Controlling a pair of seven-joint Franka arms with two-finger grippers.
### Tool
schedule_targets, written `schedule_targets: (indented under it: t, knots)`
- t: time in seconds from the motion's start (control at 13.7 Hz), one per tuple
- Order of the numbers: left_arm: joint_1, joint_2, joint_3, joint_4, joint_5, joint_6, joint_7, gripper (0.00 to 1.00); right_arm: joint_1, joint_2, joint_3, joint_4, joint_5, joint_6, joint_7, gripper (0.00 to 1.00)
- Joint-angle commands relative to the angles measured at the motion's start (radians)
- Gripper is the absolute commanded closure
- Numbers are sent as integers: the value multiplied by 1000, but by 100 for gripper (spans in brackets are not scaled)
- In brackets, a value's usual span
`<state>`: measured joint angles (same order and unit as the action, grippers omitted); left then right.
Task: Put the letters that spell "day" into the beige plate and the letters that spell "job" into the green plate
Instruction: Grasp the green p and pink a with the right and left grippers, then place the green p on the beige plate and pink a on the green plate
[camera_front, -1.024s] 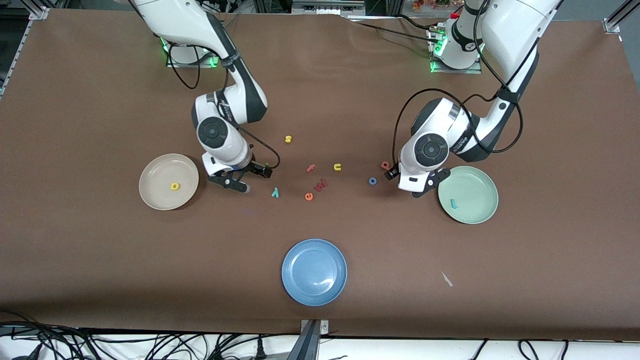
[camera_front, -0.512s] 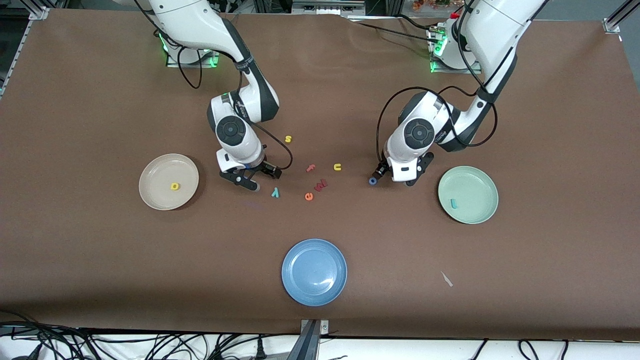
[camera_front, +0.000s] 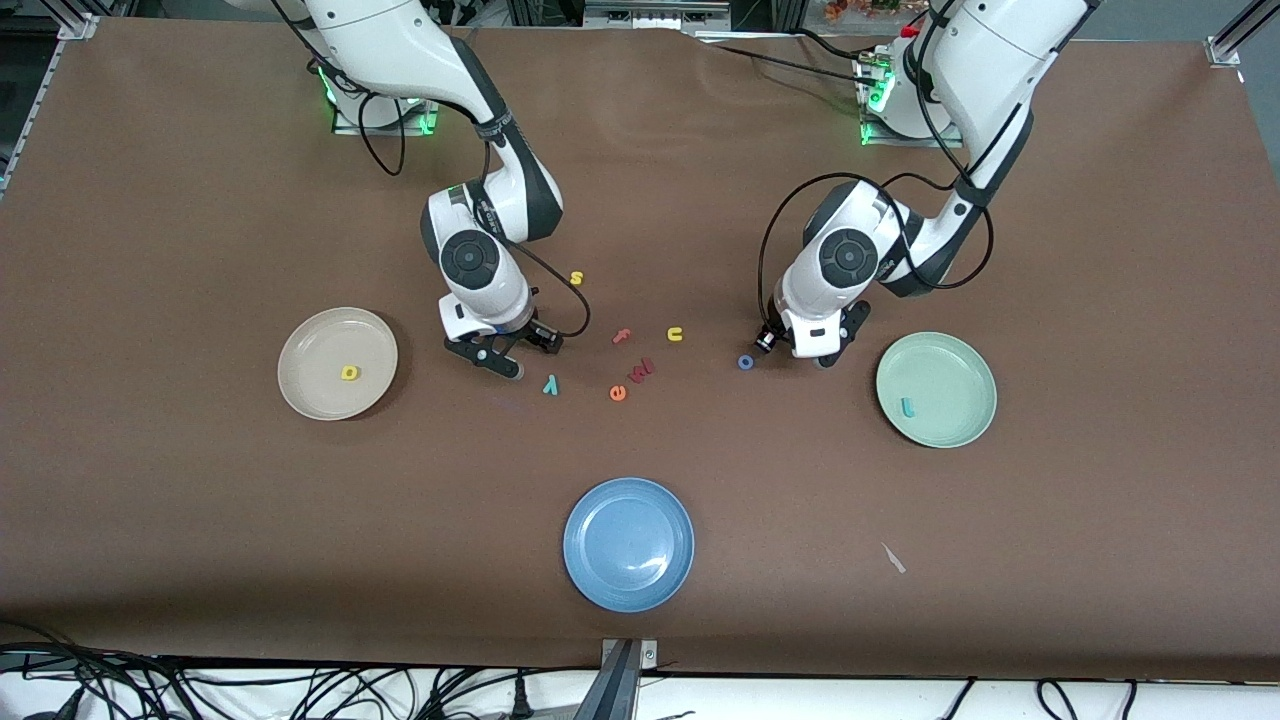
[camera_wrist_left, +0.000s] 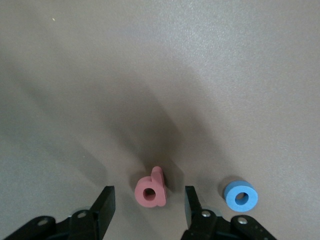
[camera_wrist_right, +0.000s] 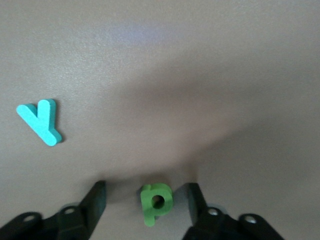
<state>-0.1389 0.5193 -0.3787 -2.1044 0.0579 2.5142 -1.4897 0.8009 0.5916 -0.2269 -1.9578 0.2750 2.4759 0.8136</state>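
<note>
My left gripper (camera_wrist_left: 149, 200) is low over the table and open, its fingers standing either side of the pinkish-red b (camera_wrist_left: 151, 189) without touching it. The blue o (camera_wrist_left: 241, 195) (camera_front: 745, 362) lies just beside it. The right gripper (camera_wrist_right: 146, 200) is also open, and the green d (camera_wrist_right: 156, 201) lies between its fingers with gaps on both sides. The teal y (camera_wrist_right: 41, 121) (camera_front: 549, 384) lies close by. The yellow a (camera_front: 349, 372) lies in the beige plate (camera_front: 315, 350), and the teal j (camera_front: 907, 406) in the green plate (camera_front: 950, 370). In the front view the left gripper (camera_front: 795, 350) and right gripper (camera_front: 515, 355) hide b and d.
Between the two grippers lie a yellow s (camera_front: 576, 278), a salmon f (camera_front: 621, 336), a yellow u (camera_front: 675, 334), a red letter (camera_front: 641, 370) and an orange e (camera_front: 617, 393). A blue plate (camera_front: 628, 543) stands nearest the front camera. A white scrap (camera_front: 893, 558) lies near it.
Both arms moved in from their plates toward the middle letters and came down over b and d. Both pairs of fingers have narrowed round their letters.
</note>
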Motion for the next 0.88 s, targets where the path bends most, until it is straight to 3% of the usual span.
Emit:
schedule_targets:
  t: [0.0,0.15,0.29,0.37,0.51,0.66,0.8]
  knots:
    - [4,-22,0,-28,-18,14,-7,43,11,-15,-6,-21,23,17,1,40]
    - [5,-15,1,-25,-18,14,-7,48,11,-16,-6,-21,23,14,-1,53]
    - [13,-15,1,-22,-18,14,-6,71,11,-16,-6,-21,29,14,-1,62]
    - [10,-10,1,-22,-18,14,-6,76,11,-16,-6,-21,30,14,-1,69]
    - [10,-2,1,-17,-18,26,-4,76,11,-15,-6,-21,30,14,-1,80]
    - [2,11,1,-19,-17,47,-4,78,11,-15,-8,-16,30,14,-4,84]
    - [4,2,1,-17,-16,46,6,95,8,-16,-9,-6,30,9,-13,91]
